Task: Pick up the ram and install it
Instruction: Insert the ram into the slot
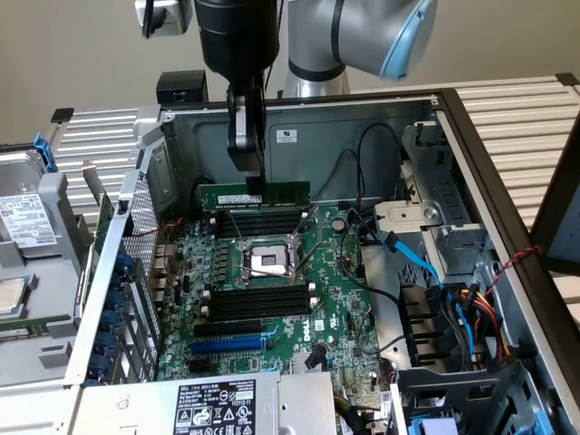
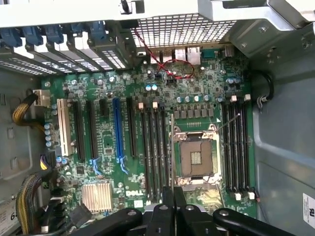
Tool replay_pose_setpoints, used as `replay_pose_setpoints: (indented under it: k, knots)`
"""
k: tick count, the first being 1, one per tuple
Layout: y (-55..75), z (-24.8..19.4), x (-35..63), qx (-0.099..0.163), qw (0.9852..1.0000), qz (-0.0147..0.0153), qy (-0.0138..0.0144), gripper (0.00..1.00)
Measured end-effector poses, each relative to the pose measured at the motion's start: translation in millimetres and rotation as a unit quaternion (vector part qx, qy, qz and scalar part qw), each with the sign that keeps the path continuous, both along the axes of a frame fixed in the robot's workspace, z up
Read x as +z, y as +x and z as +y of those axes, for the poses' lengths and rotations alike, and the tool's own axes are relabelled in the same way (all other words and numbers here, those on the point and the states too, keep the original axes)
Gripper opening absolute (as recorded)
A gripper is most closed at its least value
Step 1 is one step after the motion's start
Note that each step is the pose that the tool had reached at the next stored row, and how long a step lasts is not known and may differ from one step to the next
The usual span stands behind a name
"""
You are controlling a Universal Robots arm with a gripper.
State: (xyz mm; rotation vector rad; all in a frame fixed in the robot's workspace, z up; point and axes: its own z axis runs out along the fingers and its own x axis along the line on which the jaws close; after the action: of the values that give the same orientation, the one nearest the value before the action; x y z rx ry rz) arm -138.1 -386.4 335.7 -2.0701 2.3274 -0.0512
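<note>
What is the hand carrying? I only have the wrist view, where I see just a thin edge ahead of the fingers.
Observer: The hand is shut on the ram, a green stick held level by its upper edge.
Operator: Is it seated in a slot?
Observer: Not yet. It appears to hang just above the black memory slots that lie between the processor socket and the case wall.

One long dark-green ram stick point(image 1: 285, 193), one square silver CPU socket point(image 2: 198, 158), one blue plastic expansion slot point(image 2: 117, 128), one white plastic slot point(image 2: 62, 127). Eight long black plastic memory slots point(image 2: 233, 147) sit four each side of the socket. One silver finned heatsink point(image 2: 96, 196).
</note>
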Motion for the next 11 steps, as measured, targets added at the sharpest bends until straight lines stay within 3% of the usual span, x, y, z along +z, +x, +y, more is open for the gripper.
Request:
replay_pose_setpoints:
  k: [1,5,11]
  knots:
    - [-0.3,-1.8,-1.8,0.0,1.0,0.0,0.0,0.12]
    - [-0.4,-17.1,-9.1,0.0,1.0,-0.0001,0.0001,0.12]
    - [-2.9,-17.2,-19.9,0.0,1.0,0.0,0.0001,0.12]
